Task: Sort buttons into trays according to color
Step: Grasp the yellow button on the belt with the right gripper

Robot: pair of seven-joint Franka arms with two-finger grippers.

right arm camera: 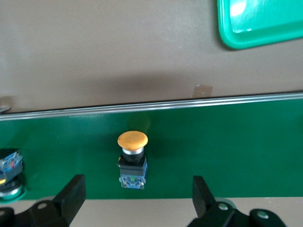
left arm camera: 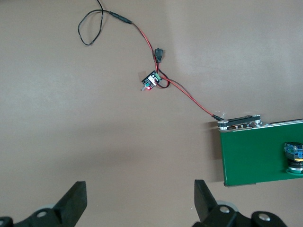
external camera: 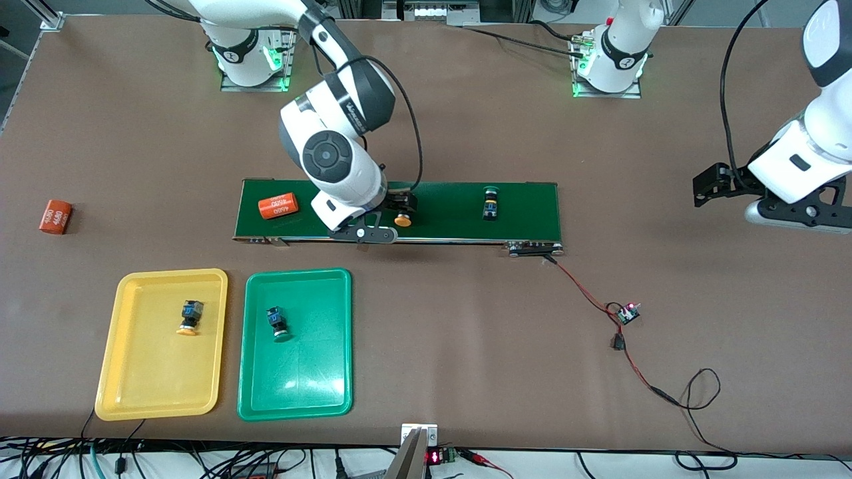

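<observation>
A yellow-capped button [external camera: 403, 219] lies on the dark green conveyor belt [external camera: 452, 226]. It also shows in the right wrist view [right arm camera: 132, 160]. My right gripper [external camera: 398, 206] hangs over it, open and empty [right arm camera: 137, 198], with its fingers apart by the button's blue body end. A green-capped button [external camera: 490, 203] lies on the belt toward the left arm's end, also seen in the right wrist view [right arm camera: 10, 174] and the left wrist view [left arm camera: 294, 158]. The yellow tray [external camera: 133, 386] holds a yellow-capped button [external camera: 190, 317]. The green tray [external camera: 313, 392] holds a green-capped button [external camera: 277, 322]. My left gripper [external camera: 709, 186] waits open [left arm camera: 140, 201] over bare table.
An orange cylinder [external camera: 278, 206] lies on the belt toward the right arm's end, and another [external camera: 55, 217] lies on the table. A small circuit board [external camera: 628, 313] on red wires lies nearer the camera than the belt's end.
</observation>
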